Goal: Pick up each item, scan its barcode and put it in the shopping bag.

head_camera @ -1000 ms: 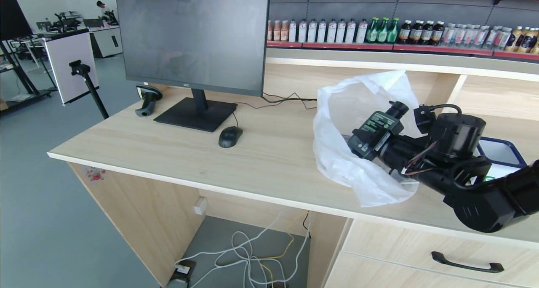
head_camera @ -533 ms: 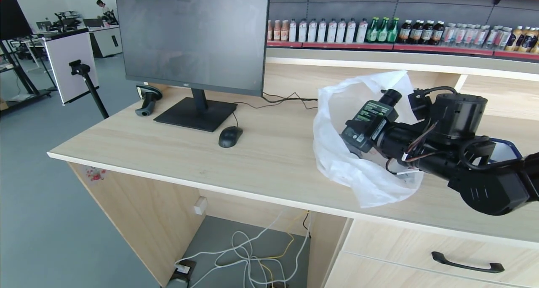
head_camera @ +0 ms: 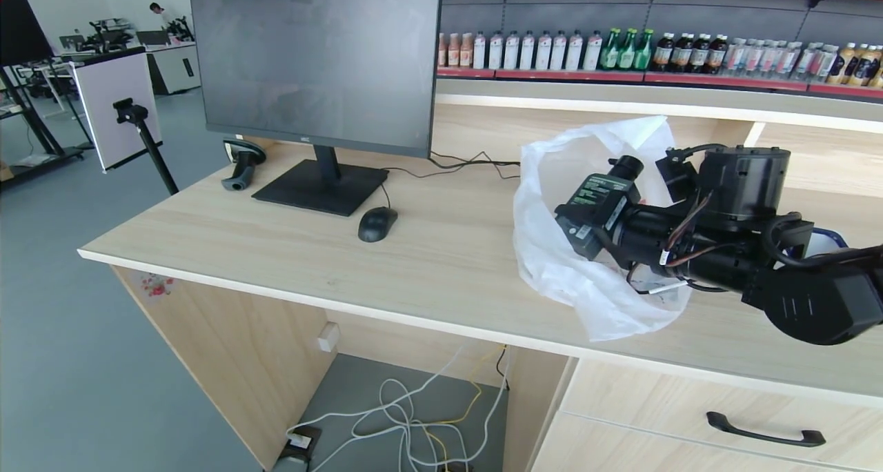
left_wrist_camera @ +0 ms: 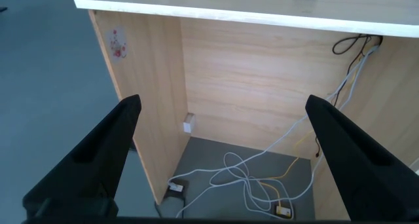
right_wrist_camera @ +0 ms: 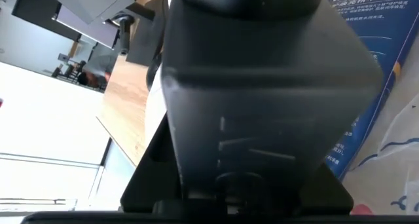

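The white plastic shopping bag (head_camera: 586, 161) stands open on the wooden counter (head_camera: 428, 251). My right arm's wrist (head_camera: 607, 213) reaches into its mouth, and the gripper end shows there with a dark, green-labelled bottle in it. In the right wrist view the black capped bottle between the fingers is up close, with a blue printed package (right_wrist_camera: 370, 80) and white bag plastic (right_wrist_camera: 396, 185) just behind it. My right gripper holds the bottle. My left gripper (left_wrist_camera: 222, 105) hangs open and empty below the counter edge (left_wrist_camera: 229, 11), facing the cabinet side. A handheld barcode scanner (head_camera: 241, 163) rests at the counter's far left.
A monitor (head_camera: 314, 58) and mouse (head_camera: 376, 223) occupy the middle of the counter. A blue-rimmed tray (head_camera: 831, 241) lies behind my right arm. Shelves of bottles (head_camera: 655, 51) line the back. Cables (left_wrist_camera: 262, 178) lie on the floor under the counter.
My right arm has lifted and levelled out, and its wrist has shifted a little up and to the left at the bag's mouth. The bag, scanner and left gripper's surroundings look unchanged.
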Robot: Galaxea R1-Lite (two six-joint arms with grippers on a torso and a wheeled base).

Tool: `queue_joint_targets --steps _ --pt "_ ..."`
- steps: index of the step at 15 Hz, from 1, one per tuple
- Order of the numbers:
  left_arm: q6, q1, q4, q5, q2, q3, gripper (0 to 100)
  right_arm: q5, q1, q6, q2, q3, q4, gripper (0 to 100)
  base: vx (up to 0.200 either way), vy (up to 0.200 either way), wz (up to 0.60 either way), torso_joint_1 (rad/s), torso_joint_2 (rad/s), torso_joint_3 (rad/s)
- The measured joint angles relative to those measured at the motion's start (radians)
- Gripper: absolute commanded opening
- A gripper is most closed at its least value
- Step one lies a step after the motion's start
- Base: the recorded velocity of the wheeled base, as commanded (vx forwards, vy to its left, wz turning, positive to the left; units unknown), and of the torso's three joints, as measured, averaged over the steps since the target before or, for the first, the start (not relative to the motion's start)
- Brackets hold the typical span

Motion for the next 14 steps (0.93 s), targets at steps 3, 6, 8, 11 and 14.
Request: queue_joint_targets --steps 3,6,8,11,14 --pt "0.0 -0.001 0.0 0.0 0.0 0.0 100 0.0 -0.004 0.019 0.031 0.0 0.006 0 0.0 0.0 0.0 0.0 0.0 0.0" --pt "0.0 0.0 0.0 0.0 0.0 0.0 100 -0.003 -0.027 0.022 0.062 -0.002 0.005 0 0.0 0.0 0.0 0.0 0.0 0.0" --pt "0.001 0.0 0.001 0.0 0.0 0.0 100 -0.002 -0.035 0.021 0.076 -0.023 0.012 0 0.0 0.0 0.0 0.0 0.0 0.0" --pt "0.001 0.0 0.0 0.0 0.0 0.0 100 -0.021 -0.072 0.016 0.095 -0.034 0.013 0 0.0 0.0 0.0 0.0 0.0 0.0" --pt "0.0 0.0 0.001 0.0 0.0 0.0 100 -0.048 -0.111 0.014 0.101 -0.025 0.013 0 0.0 0.0 0.0 0.0 0.0 0.0"
